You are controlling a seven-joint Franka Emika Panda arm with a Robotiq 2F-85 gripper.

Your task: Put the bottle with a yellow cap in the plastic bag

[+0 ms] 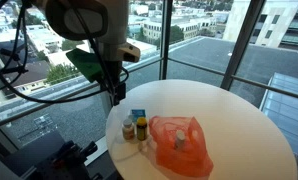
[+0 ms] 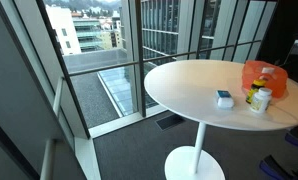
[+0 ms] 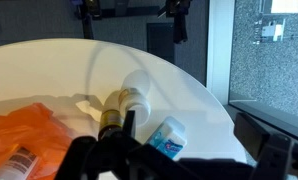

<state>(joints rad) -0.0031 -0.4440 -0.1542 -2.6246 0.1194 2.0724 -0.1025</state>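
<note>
Status, nothing done yet: your bottle with a yellow cap stands on the table just beside the orange plastic bag, ungrasped; gripper hovers off to the side of it, carrying nothing, its fingers open; grasp and bagging remain.

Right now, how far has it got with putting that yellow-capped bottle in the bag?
Nothing looks done: the yellow-capped bottle sits on the table beside the orange plastic bag, not inside. In hand: the gripper hovers off to the side of it, holding nothing. Left: grip it, lift it, drop it in.
</note>
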